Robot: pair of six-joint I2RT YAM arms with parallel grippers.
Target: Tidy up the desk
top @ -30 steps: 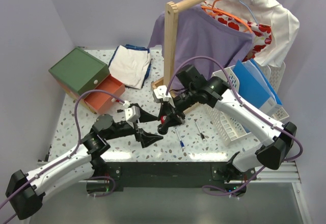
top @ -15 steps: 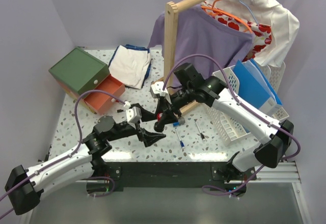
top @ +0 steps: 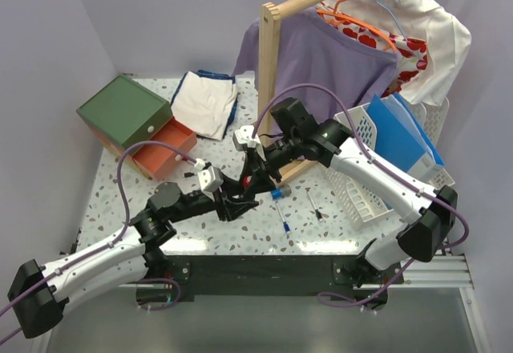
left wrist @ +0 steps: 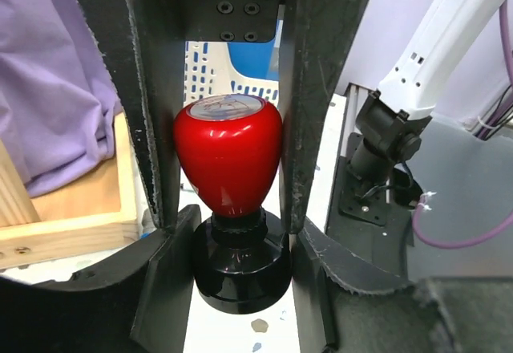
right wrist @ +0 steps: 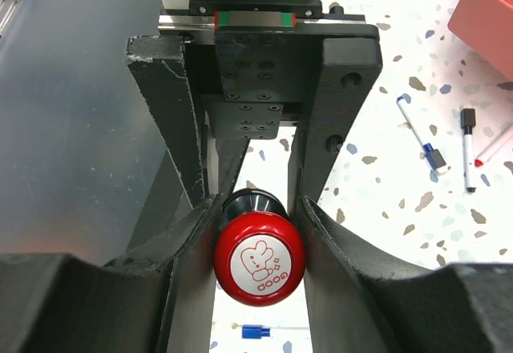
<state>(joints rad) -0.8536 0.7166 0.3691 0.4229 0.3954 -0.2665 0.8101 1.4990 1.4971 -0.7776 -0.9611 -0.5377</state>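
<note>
2 white arms [top: 377, 178] with black joints, purple cables [top: 122, 184].

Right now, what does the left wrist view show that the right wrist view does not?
Only left wrist: the purple shirt, the wooden rack foot and the white basket. Only right wrist: pens on the desk, the orange drawer. Both: the red stamp, clamped by the left gripper and the right gripper.
</note>
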